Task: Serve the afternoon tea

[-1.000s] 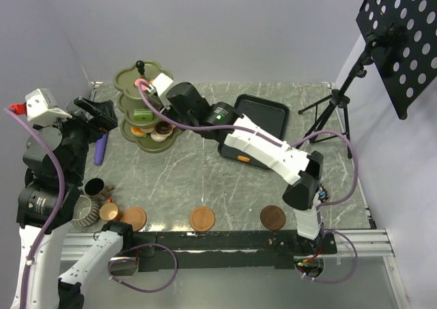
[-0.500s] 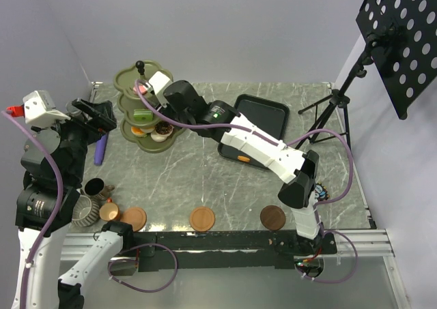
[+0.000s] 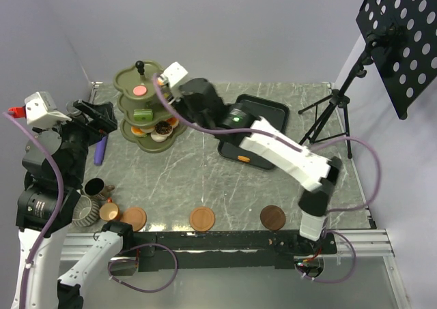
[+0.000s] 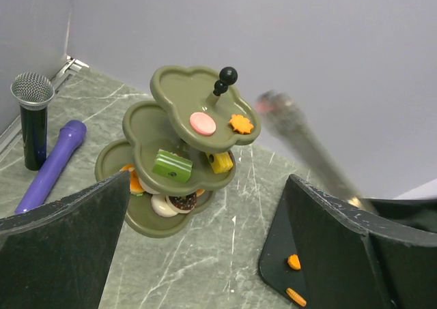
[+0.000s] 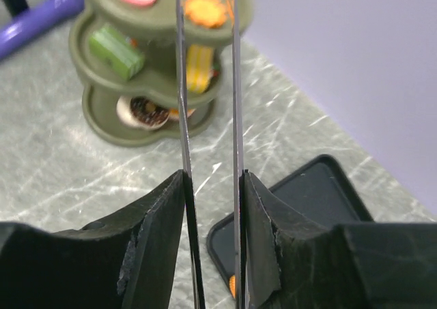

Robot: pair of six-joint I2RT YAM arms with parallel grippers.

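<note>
- The right claw is clamped on the metal tongs.
- The left claw is wide apart, facing the green stand.

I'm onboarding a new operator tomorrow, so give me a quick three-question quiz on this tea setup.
1. True or false: the right tool is closed on the metal tongs.
2. How many brown saucers show in the top view? A: two. B: three. C: five.
3. Fill in: the pink pastry lies on the ___ tier of the stand.

Key: 1 true; 2 B; 3 top.
</note>
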